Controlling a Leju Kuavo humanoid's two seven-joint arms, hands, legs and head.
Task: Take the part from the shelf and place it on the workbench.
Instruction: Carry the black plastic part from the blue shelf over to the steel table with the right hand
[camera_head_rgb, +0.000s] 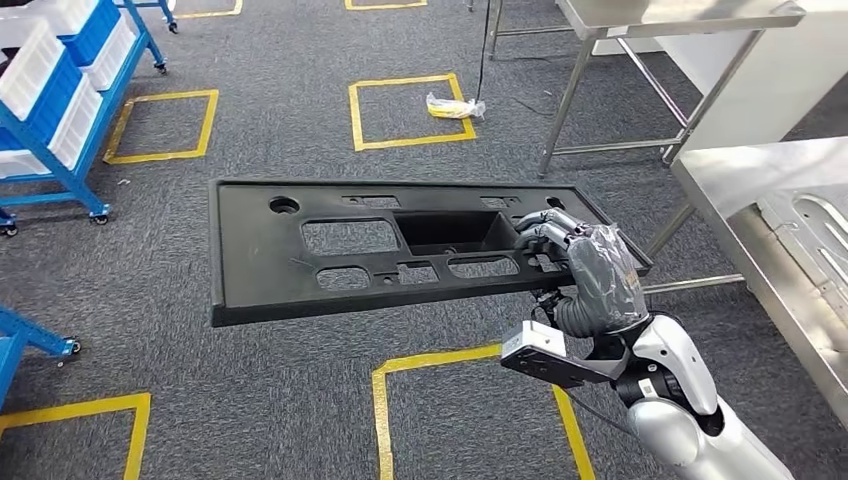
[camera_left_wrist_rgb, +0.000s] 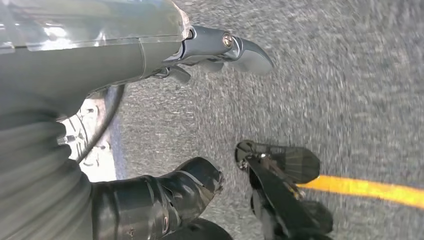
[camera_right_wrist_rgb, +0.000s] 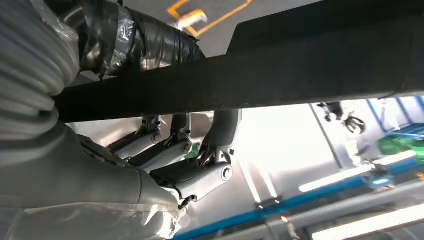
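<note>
- Right hand (camera_head_rgb: 585, 265) grips the part (camera_head_rgb: 350, 250): flat black matte plastic panel with cutouts, held level above the grey carpet (camera_head_rgb: 250, 400).
- Left hand (camera_left_wrist_rgb: 150, 60) holds nothing, fingers apart.
- Steel bench (camera_head_rgb: 730, 175) at right.

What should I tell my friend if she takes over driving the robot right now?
Right hand: grips the black panel at its right end, fingers through a cutout, carrying it flat above the grey carpet.
Left hand: hangs over the carpet and holds nothing; the picture does not settle how its fingers lie.
Workbench: the steel table ahead on the right; its near top has a shaped metal piece on it.
Done: the part is off the shelf.
Left: carry the panel to the workbench, lay it down and let go. Go gently, since it is held by one end and may tip.
</note>
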